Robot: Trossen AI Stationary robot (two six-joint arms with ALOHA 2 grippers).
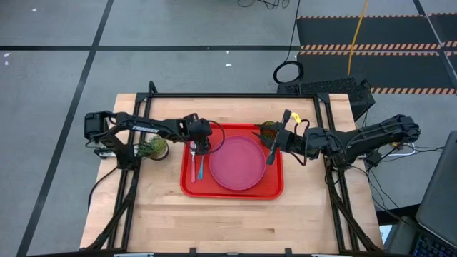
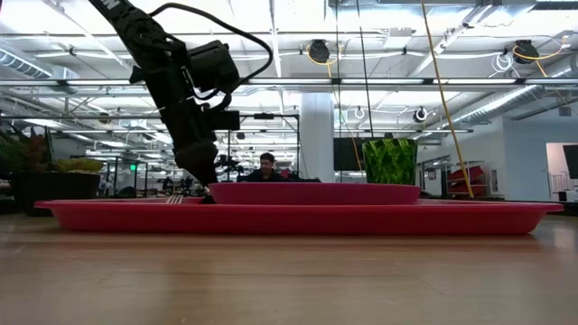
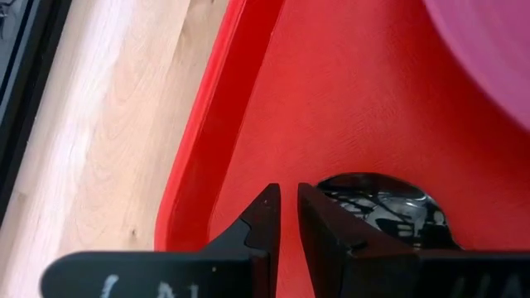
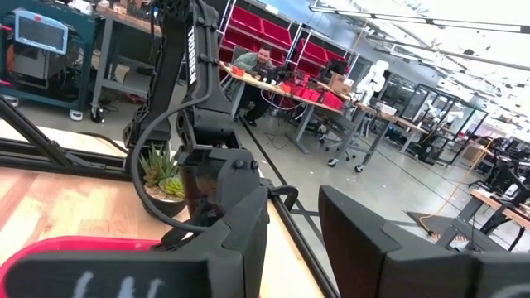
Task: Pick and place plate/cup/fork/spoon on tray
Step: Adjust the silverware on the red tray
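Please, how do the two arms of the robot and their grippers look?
Both arms, the left arm and the right arm, are dark, jointed and slim, with black cables looping along them. The left arm carries white lettering. Each ends in two dark wedge-shaped fingers. A yellow tag sits near the right wrist.

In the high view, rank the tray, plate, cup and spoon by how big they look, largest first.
1. tray
2. plate
3. cup and spoon: both small, the cup partly hidden by the right arm, so no ranking between them.

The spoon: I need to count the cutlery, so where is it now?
In the high view the spoon lies on the tray's left part, beside the fork, between the tray's left rim and the plate.
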